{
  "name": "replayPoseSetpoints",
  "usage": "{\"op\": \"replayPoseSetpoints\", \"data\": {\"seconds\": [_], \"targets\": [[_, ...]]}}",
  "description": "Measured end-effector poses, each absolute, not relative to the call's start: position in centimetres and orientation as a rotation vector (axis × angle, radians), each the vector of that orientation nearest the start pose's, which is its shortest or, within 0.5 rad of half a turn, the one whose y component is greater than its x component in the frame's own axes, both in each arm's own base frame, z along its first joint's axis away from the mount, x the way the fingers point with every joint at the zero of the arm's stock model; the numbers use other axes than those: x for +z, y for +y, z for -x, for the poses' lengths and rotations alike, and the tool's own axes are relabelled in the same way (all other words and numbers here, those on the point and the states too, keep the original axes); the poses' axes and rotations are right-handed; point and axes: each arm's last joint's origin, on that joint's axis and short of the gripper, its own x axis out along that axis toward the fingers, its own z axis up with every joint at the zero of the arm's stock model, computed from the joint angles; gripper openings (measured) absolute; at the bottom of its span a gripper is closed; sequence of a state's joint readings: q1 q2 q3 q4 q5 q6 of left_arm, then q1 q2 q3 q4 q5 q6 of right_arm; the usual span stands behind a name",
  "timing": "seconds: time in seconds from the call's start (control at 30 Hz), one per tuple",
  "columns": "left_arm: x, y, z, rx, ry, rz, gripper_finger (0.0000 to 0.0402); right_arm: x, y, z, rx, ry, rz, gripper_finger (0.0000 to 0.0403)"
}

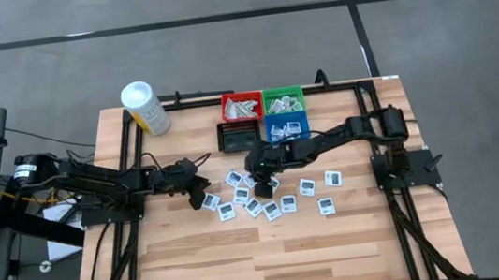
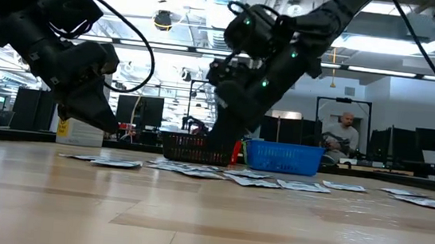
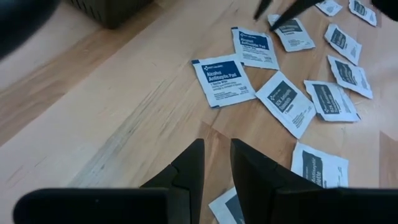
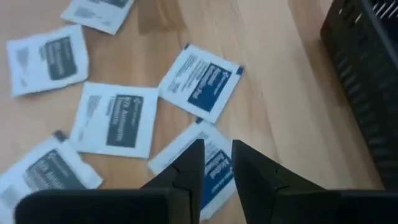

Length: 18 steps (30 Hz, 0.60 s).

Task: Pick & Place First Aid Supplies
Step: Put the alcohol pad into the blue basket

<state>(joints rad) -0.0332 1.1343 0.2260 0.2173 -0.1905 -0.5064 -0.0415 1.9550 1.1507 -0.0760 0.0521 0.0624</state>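
Note:
Several first aid supplies, small square white packets with blue or dark print (image 1: 270, 194), lie flat on the wooden table in front of the bins. My left gripper (image 1: 202, 187) hangs just left of the scatter, fingers a narrow gap apart with nothing between them (image 3: 216, 168); one packet (image 3: 227, 208) lies under its tips. My right gripper (image 1: 257, 182) reaches in from the right, low over the middle of the scatter. Its fingers (image 4: 216, 165) stand narrowly apart above a packet (image 4: 208, 174). Whether they touch it, I cannot tell.
Red (image 1: 241, 108), green (image 1: 284, 99), black (image 1: 237, 137) and blue (image 1: 287, 128) bins stand in a block at the far middle, red and green holding packets. A white tub with a yellow label (image 1: 145, 108) stands far left. The near half of the table is bare wood (image 1: 272, 251).

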Motion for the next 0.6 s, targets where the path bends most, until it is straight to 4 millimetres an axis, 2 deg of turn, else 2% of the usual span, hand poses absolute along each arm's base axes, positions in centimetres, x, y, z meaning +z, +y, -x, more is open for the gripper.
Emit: {"op": "replayPoseSetpoints", "data": {"seconds": [0.27, 0.47, 0.6], "targets": [[12.5, -0.1, -18.1, 0.318, 0.633, 0.407, 0.0078, 12.2, -2.2, -39.6, -0.127, 0.904, -0.060, 0.0076], [12.5, -0.1, -18.1, 0.317, 0.633, 0.406, 0.0078, 11.6, -2.0, -39.6, -0.131, 0.908, -0.046, 0.0076], [12.5, -0.1, -18.1, 0.331, 0.629, 0.398, 0.0078, 11.5, -1.9, -39.5, -0.159, 0.920, -0.017, 0.0093]]}}
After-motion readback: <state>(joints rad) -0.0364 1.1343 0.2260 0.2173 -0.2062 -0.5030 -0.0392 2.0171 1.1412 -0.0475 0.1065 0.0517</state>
